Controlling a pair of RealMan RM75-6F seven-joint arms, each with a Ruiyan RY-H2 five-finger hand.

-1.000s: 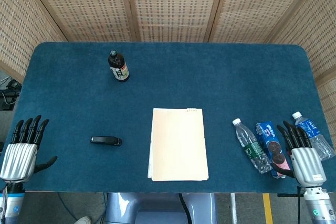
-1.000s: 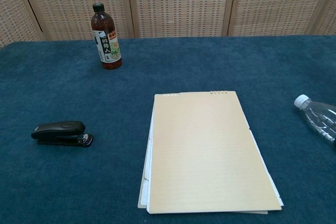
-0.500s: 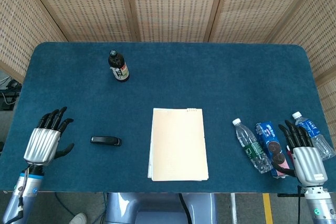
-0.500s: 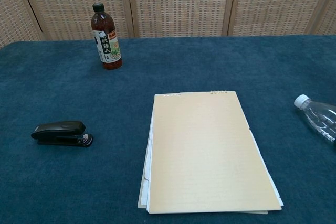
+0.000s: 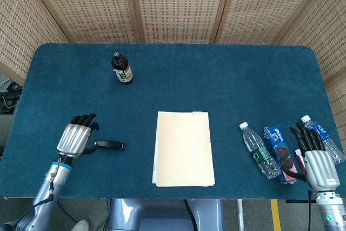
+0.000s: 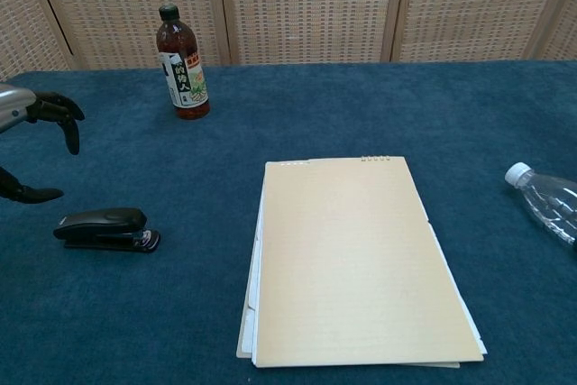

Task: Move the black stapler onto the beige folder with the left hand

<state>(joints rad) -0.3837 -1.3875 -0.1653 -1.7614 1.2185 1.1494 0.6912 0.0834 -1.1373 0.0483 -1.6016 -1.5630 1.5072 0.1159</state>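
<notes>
Left hand (image 5: 77,135): fingers apart and bent forward, thumb set apart below them, nothing between them. In the chest view the same hand enters at the left edge, its dark fingertips (image 6: 59,111) raised above the cloth and the thumb lower, above and just outboard of the black stapler (image 5: 108,145). No contact between hand and stapler is visible in either view; in the head view the thumb tip lies close to the stapler's near end, but whether it touches cannot be told.

The black stapler lies flat on the blue table (image 5: 227,79), immediately to the inner side of the left hand, long axis running toward the beige folder (image 5: 183,147). The folder lies flat farther in the same direction, well apart from the hand, with bare cloth between it and the stapler.

A dark glass bottle (image 5: 121,68) stands upright ahead of the left hand, well apart from it.

Right hand (image 5: 316,159): at the near right edge of the table, fingers extended and slightly apart, holding nothing. Its fingertips lie just outboard of a blue snack packet (image 5: 280,145). Two clear water bottles lie on their sides, one (image 5: 258,150) inboard of the hand and one (image 5: 323,136) just outboard.
</notes>
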